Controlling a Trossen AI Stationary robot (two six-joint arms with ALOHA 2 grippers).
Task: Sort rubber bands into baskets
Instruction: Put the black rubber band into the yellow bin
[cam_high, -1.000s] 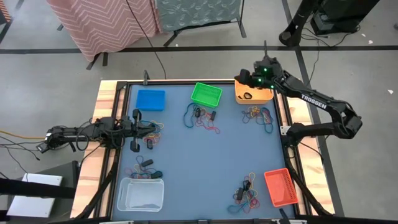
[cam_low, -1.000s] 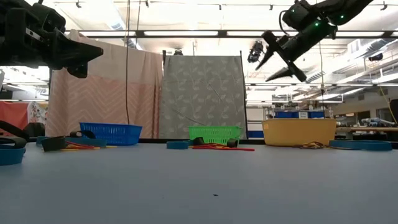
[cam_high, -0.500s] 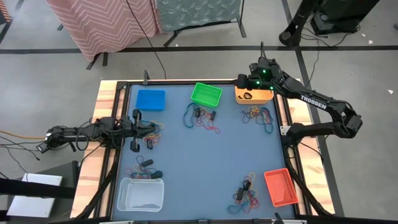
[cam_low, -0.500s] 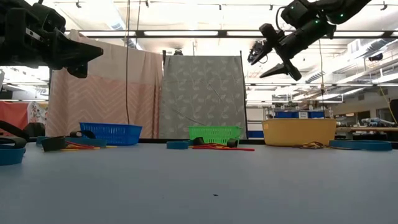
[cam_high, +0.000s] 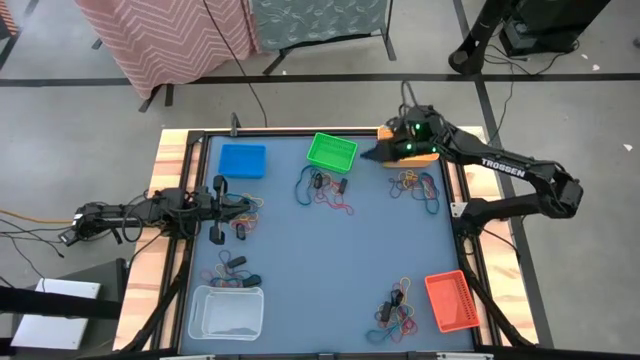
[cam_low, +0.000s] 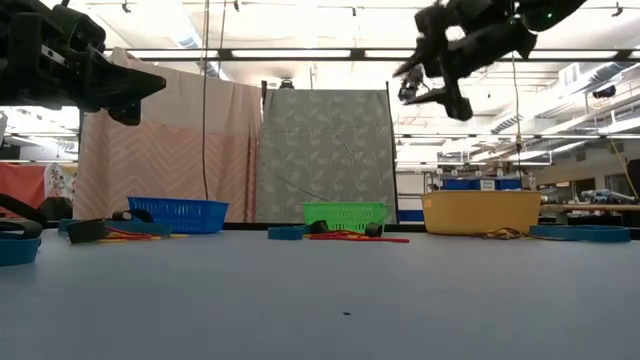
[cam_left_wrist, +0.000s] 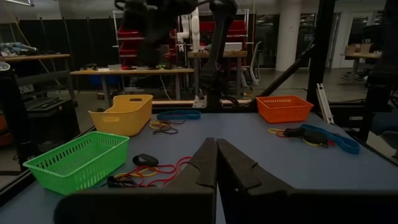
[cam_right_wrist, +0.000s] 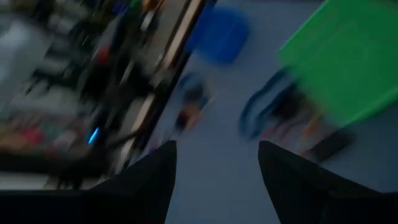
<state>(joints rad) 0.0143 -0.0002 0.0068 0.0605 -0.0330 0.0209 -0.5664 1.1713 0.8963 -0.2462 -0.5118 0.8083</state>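
Five baskets stand on the blue table: blue (cam_high: 243, 160), green (cam_high: 332, 151), yellow-orange (cam_high: 425, 155), red-orange (cam_high: 450, 301) and clear white (cam_high: 227, 311). Small heaps of rubber bands (cam_high: 325, 188) lie near the green basket, by the yellow-orange one (cam_high: 418, 185), beside the red-orange one (cam_high: 398, 310) and at the left (cam_high: 235, 270). My right gripper (cam_high: 372, 152) hangs open high above the table, between the green and yellow-orange baskets, with nothing between its fingers (cam_right_wrist: 149, 180). My left gripper (cam_left_wrist: 216, 155) is shut and held level at the table's left edge (cam_high: 238, 206), above a heap of bands.
A black metal frame (cam_high: 175, 150) runs round the mat. The middle of the table (cam_high: 330, 250) is bare blue mat. Cables (cam_high: 40, 225) trail off the left side, and cloth screens (cam_high: 180, 40) stand beyond the far edge.
My right gripper has swung from over the yellow-orange basket toward the table's left, reaching the gap beside the green basket. It has turned and rolled on the way, staying open and high above the table.
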